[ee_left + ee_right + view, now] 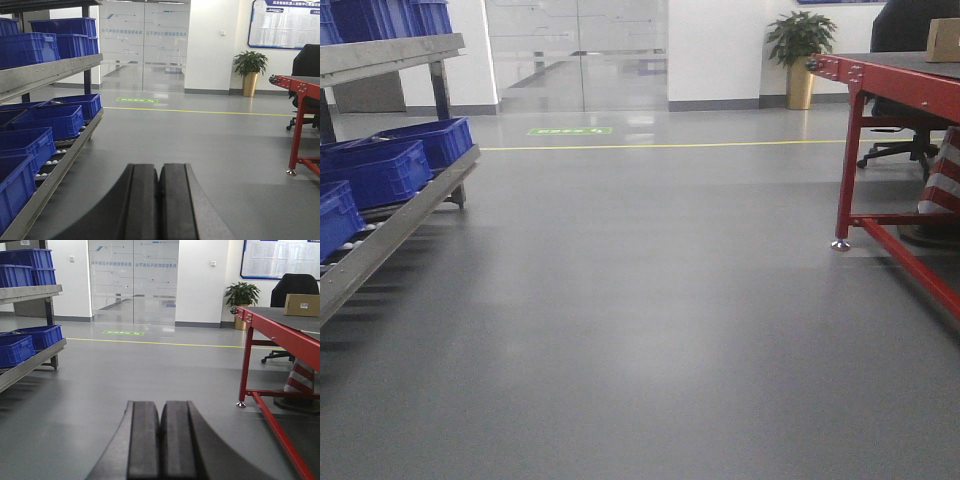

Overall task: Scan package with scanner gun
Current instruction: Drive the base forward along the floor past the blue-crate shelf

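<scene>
So at this point both arms were nowhere near the job. The left gripper (159, 172) had its two black pads pressed flat together with nothing between them, and the right gripper (160, 411) looked the same: closed and empty, pointing out over bare grey floor.

The package (302, 305) sat up on the red table (272, 326), at roughly 2 o'clock from the right wrist camera and well apart from either arm. It was a plain tan cardboard box with a small white label on the side facing the camera. I couldn't find the scanner gun in any view, so I can't say where it was.

My guess on handling: the box looked light and fairly stiff, with a matte surface that shouldn't slip. Cardboard does dent if you pinch a corner hard, though. I'd have clamped it across two opposite edges, away from the label so the barcode stayed open to the beam. It might even have been fine left flat on the table. For the gun I'd have gone for the handle and kept the head clear.

Over at 9 o'clock was a metal rack (50, 70) full of blue bins (47, 120), none of which mattered for this.
</scene>
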You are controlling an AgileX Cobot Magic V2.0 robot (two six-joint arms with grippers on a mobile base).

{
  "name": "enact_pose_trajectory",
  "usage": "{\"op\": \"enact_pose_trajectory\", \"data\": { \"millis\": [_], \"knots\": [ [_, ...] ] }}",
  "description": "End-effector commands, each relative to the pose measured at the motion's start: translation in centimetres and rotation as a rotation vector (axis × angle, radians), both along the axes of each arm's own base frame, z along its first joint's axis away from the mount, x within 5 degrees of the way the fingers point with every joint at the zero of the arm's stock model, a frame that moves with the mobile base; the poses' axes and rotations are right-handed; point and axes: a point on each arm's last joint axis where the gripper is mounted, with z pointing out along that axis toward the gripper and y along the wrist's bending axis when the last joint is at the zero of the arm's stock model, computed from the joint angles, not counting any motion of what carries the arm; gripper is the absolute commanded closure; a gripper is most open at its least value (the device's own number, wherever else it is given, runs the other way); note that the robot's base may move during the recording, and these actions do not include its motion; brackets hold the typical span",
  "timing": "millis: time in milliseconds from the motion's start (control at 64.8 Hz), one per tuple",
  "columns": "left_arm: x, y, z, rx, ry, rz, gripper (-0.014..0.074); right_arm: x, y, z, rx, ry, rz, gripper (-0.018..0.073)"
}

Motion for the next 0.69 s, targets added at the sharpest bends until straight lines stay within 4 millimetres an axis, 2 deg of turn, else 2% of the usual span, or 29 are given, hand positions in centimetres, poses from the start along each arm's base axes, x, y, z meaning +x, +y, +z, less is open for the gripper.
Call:
{"op": "enact_pose_trajectory", "data": {
  "millis": [0, 679],
  "knots": [
    [-0.07, 0.02, 0.28, 0.002, -0.022, 0.004, 0.0708, -0.05, -0.03, 0.20, -0.004, -0.025, -0.006, 0.0713],
    [-0.07, 0.02, 0.28, 0.002, -0.022, 0.004, 0.0708, -0.05, -0.03, 0.20, -0.004, -0.025, -0.006, 0.0713]
  ]
}}
